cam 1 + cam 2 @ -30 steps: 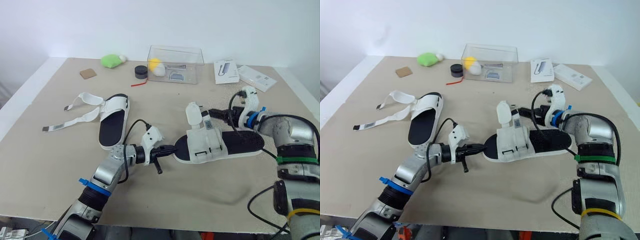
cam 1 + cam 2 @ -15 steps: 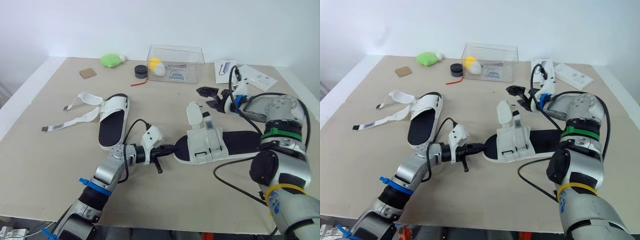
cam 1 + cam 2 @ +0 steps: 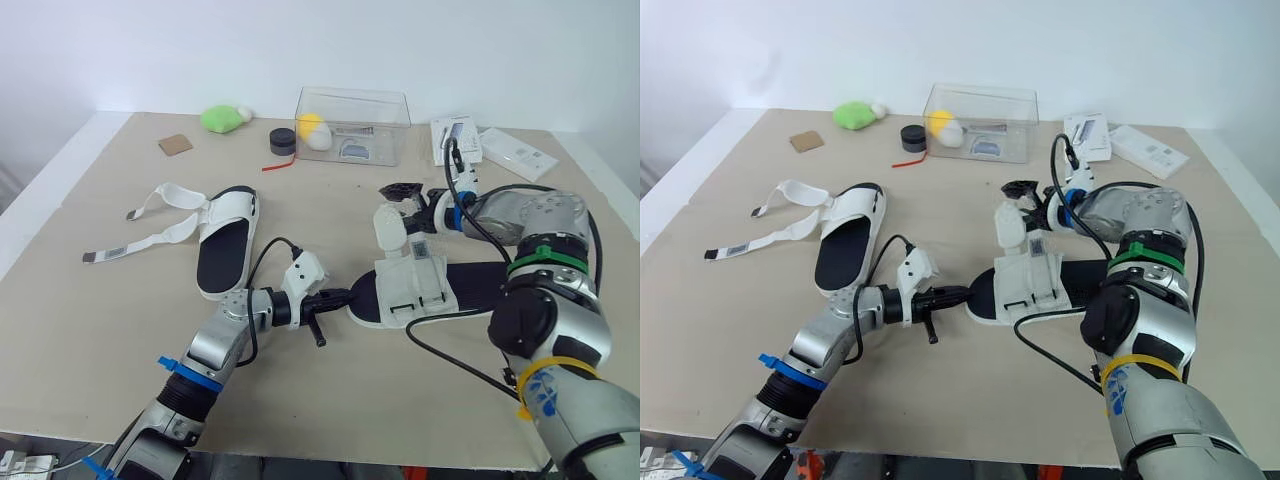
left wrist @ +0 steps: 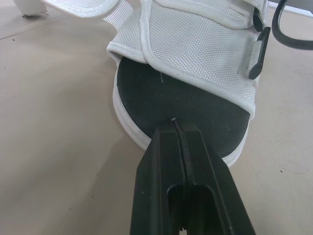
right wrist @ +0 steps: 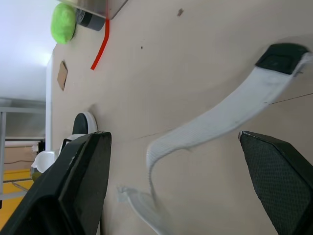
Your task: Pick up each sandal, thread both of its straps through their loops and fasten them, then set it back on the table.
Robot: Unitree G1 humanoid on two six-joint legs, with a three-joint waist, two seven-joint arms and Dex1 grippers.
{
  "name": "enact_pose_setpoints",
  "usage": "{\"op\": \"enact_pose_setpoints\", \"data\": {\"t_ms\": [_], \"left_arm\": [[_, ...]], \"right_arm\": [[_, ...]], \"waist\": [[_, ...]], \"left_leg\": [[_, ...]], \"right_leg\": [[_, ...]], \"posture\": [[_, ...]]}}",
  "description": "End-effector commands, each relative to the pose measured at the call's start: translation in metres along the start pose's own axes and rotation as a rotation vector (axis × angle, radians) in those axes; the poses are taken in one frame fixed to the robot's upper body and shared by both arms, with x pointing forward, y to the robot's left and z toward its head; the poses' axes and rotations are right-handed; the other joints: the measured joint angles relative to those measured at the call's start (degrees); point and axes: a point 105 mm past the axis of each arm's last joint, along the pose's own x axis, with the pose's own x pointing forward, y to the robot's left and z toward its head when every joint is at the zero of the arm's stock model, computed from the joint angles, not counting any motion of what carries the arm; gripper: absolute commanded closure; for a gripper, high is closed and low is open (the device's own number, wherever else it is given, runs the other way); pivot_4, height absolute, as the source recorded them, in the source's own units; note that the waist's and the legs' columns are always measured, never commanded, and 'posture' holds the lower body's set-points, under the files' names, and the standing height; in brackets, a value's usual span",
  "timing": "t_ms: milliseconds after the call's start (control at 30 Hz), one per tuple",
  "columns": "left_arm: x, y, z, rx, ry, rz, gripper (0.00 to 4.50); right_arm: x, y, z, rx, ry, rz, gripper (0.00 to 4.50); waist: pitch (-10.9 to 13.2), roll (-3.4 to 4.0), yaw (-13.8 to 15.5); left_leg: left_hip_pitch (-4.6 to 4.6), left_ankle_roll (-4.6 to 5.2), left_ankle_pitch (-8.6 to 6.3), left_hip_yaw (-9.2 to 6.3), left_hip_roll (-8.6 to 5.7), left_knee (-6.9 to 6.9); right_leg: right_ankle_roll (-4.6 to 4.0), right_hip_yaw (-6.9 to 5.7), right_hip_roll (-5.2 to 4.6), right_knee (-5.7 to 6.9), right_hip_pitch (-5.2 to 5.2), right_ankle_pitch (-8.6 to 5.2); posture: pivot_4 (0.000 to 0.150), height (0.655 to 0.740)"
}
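A white sandal with a black footbed [image 3: 470, 285] lies mid-table. Its front strap lies across the foot, and a loose strap [image 3: 387, 226] stands up at the far side. My left gripper [image 3: 340, 297] is shut on the toe edge of the sole [image 4: 146, 142]. My right gripper [image 3: 402, 193] hovers open just behind the loose strap. That strap [image 5: 220, 120] curves across the gap between the wide-spread fingers [image 5: 85, 181] and neither touches it. A second white sandal [image 3: 226, 245] lies to the left, with its two straps [image 3: 150, 235] spread out on the table.
A clear plastic box [image 3: 350, 125] stands at the back. Beside it are a black round tin [image 3: 282, 143], a red strip [image 3: 273, 167], a green lump [image 3: 222, 121] and a brown square [image 3: 176, 146]. White packets [image 3: 455, 140] lie at the back right. Cables trail around the right arm.
My right gripper has swung from beside the sandal's middle, back and to the left, to the loose upright strap. The left gripper has kept its hold on the toe.
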Motion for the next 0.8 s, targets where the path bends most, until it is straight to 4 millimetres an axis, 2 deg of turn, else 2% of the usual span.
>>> {"op": "enact_pose_setpoints", "data": {"t_ms": [33, 400, 500, 533, 567, 600, 667, 767, 800], "left_arm": [[0.000, 0.004, -0.010, -0.006, 0.042, 0.028, 4.50], [0.000, 0.004, -0.010, -0.004, 0.038, 0.032, 4.50], [-0.002, 0.004, -0.011, -0.008, 0.039, 0.039, 4.50], [-0.002, 0.004, -0.012, -0.009, 0.039, 0.040, 4.50], [-0.002, 0.004, -0.011, -0.010, 0.038, 0.042, 4.50], [-0.002, 0.004, -0.012, -0.010, 0.038, 0.044, 4.50], [-0.002, 0.004, -0.012, -0.012, 0.037, 0.046, 4.50], [-0.002, 0.003, -0.012, -0.013, 0.036, 0.046, 4.50], [-0.002, 0.003, -0.012, -0.013, 0.036, 0.045, 4.50]], "right_arm": [[-0.007, 0.024, 0.011, -0.018, -0.034, 0.076, 0.05], [0.018, 0.029, 0.009, 0.005, -0.086, 0.085, 0.05], [0.023, 0.032, 0.002, -0.024, -0.048, 0.084, 1.03], [0.023, 0.032, 0.001, -0.023, -0.043, 0.089, 1.03], [0.024, 0.033, 0.002, -0.020, -0.044, 0.095, 1.55], [0.024, 0.033, 0.002, -0.023, -0.044, 0.098, 1.57], [0.024, 0.033, 0.002, -0.029, -0.044, 0.099, 1.96], [0.025, 0.035, 0.001, -0.053, -0.044, 0.108, 2.97], [0.026, 0.037, 0.001, -0.064, -0.046, 0.118, 3.64]], "waist": [[0.0, 0.00, 0.0], [0.0, 0.00, 0.0], [0.0, 0.01, -0.1], [0.0, 0.01, -0.1], [0.0, 0.01, -0.1], [0.0, 0.01, -0.1], [0.0, 0.01, -0.1], [0.0, 0.01, -0.1], [0.0, 0.01, -0.1]], "left_leg": [[0.00, 0.00, 0.00, 0.00, 0.00, 0.00], [-0.02, 0.05, 0.04, 0.00, -0.01, 0.00], [-0.02, 0.05, 0.04, 0.00, 0.00, -0.01], [-0.02, 0.05, 0.04, 0.00, 0.00, -0.01], [-0.02, 0.05, 0.04, 0.00, 0.00, -0.02], [-0.02, 0.06, 0.04, 0.00, 0.00, -0.02], [-0.02, 0.06, 0.04, 0.00, 0.00, -0.02], [-0.02, 0.06, 0.04, 0.00, 0.00, -0.02], [-0.02, 0.07, 0.04, -0.01, 0.00, -0.02]], "right_leg": [[0.00, 0.00, 0.00, 0.00, 0.00, 0.00], [0.03, 0.00, 0.00, 0.00, 0.00, 0.04], [0.03, 0.00, 0.00, 0.00, -0.01, 0.04], [0.03, 0.00, 0.00, 0.00, -0.01, 0.04], [0.03, 0.00, 0.01, 0.00, -0.02, 0.05], [0.03, 0.00, 0.02, 0.00, -0.02, 0.05], [0.02, 0.00, 0.01, 0.00, -0.02, 0.06], [0.01, 0.00, 0.02, 0.00, -0.02, 0.06], [0.01, 0.00, 0.02, 0.00, -0.02, 0.06]], "posture": [[0.150, 0.7400], [0.150, 0.7400], [0.150, 0.7400], [0.150, 0.7400], [0.150, 0.7400], [0.150, 0.7400], [0.150, 0.7400], [0.150, 0.7400], [0.150, 0.7400]]}}
